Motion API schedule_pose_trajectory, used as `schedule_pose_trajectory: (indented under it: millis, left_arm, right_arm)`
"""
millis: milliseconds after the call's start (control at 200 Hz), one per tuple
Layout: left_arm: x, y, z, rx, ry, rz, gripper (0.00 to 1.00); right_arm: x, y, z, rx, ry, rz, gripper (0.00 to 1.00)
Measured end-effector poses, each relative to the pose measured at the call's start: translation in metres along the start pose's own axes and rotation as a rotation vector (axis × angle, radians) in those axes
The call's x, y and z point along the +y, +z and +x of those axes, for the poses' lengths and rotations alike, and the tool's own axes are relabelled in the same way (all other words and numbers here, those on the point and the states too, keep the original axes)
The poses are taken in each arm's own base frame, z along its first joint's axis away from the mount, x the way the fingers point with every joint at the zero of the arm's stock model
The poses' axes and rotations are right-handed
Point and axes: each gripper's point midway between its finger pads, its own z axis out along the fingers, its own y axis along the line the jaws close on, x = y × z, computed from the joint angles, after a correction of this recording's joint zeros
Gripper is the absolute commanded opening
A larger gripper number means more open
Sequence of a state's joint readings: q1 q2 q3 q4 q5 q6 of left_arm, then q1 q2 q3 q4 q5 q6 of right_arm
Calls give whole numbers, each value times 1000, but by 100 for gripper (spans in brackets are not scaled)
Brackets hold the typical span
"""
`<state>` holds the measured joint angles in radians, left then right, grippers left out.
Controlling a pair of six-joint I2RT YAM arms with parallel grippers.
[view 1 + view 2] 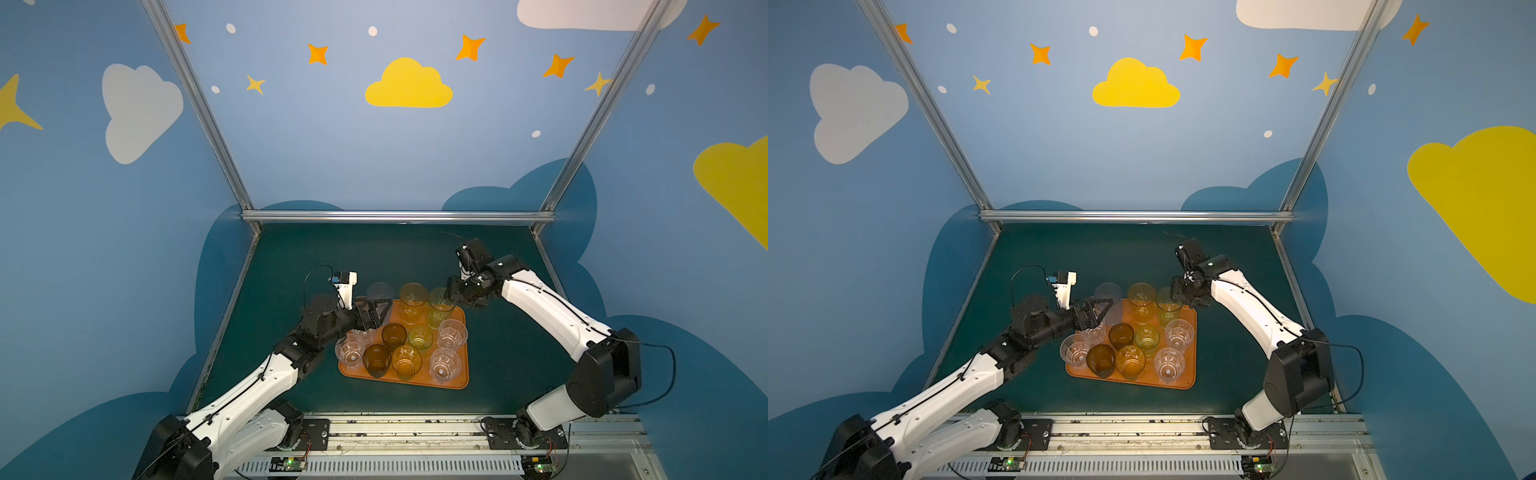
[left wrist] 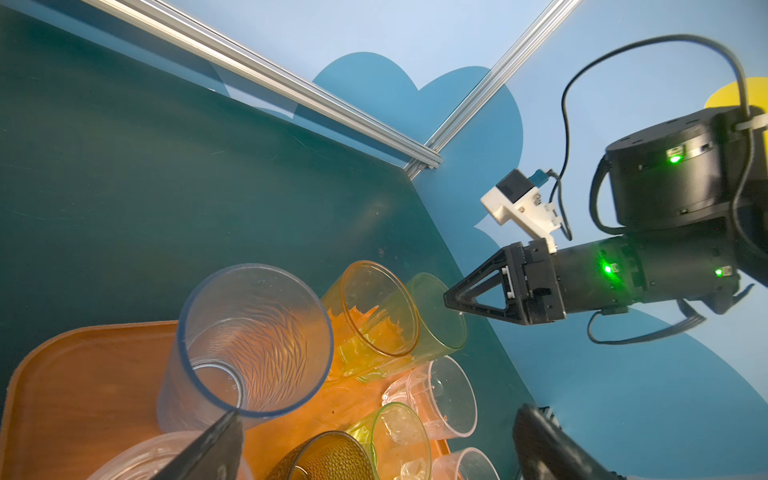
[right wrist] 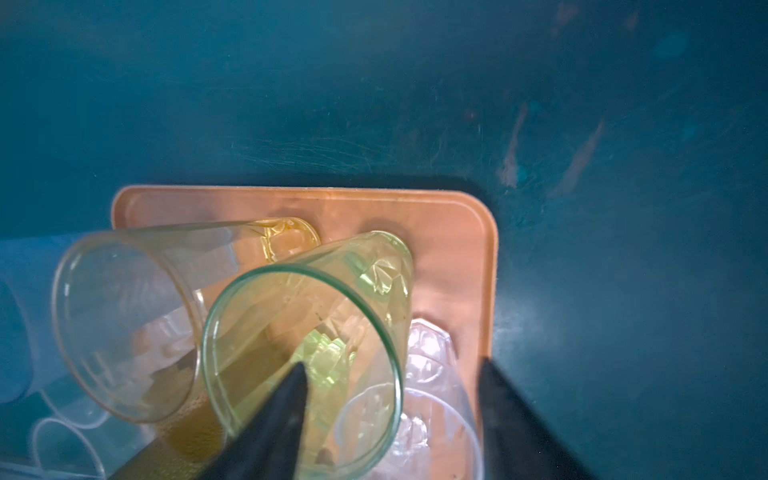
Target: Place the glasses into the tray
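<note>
Apparently all 11 glasses stand upright inside the tray, which lies on the tabletop, so by my judgement what is left is to get both hands clear without tipping anything. That turns mostly on the right hand. It sits at the tray's 1 o'clock corner in both top views, and the tall greenish-yellow tumbler lies just at its 8 o'clock, touching or nearly touching the fingertips. In the right wrist view its jaws are spread and clamp nothing, but they straddle the tumbler's wall: 1 finger is over or just inside the mouth (I cannot tell which) and the other is outside, apart from the glass. The tumbler's long axis is vertical, so a retreat should go straight up along it before swinging back toward 3 o'clock. A sideways pull could hook the rim and knock it into the tall yellow tumbler just beside it at 9 o'clock. The left hand, at the tray's 11 o'clock corner, is also spread wide and empty, with the frosted tumbler upright close against 1 finger, at about 1 o'clock from it.
</note>
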<state>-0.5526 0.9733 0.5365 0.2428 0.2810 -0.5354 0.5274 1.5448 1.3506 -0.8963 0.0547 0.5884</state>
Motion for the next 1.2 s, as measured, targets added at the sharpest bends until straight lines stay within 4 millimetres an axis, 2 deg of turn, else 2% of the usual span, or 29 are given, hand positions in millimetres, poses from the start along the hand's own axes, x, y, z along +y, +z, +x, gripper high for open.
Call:
schedule_pose_trajectory:
  millis: [90,230,376,476,636,776,896,1076,1202]
  left_arm:
    - [7,0,-1,-10,-1,-36,100]
    - [30,-5,-9,-59,20,-172,100]
    - [55,-18,-35,-168,104,-366,100]
    - [79,-36,-55,-254,169,-538,100]
    - [123,-82,-82,-411,211,-786,100]
    - [172,-113,-80,-453,215,-968,100]
    - [207,-119,-69,-416,240,-1087,100]
    - [248,-121,-52,-347,237,-1190,100]
    - [273,-126,-48,-332,193,-1241,100]
  right_arm:
    - [-7,-6,-10,-48,1,42,84]
    - [-25,-24,-29,-168,10,107,85]
    - [-54,-50,-41,-412,15,134,87]
    - [-76,-56,-42,-552,21,158,87]
    - [-123,-41,-42,-683,63,287,87]
    - [-164,-27,-39,-718,126,386,87]
    - [-188,-16,-34,-763,129,437,87]
    - [-224,13,-6,-763,151,467,87]
    - [-235,12,-16,-805,201,437,87]
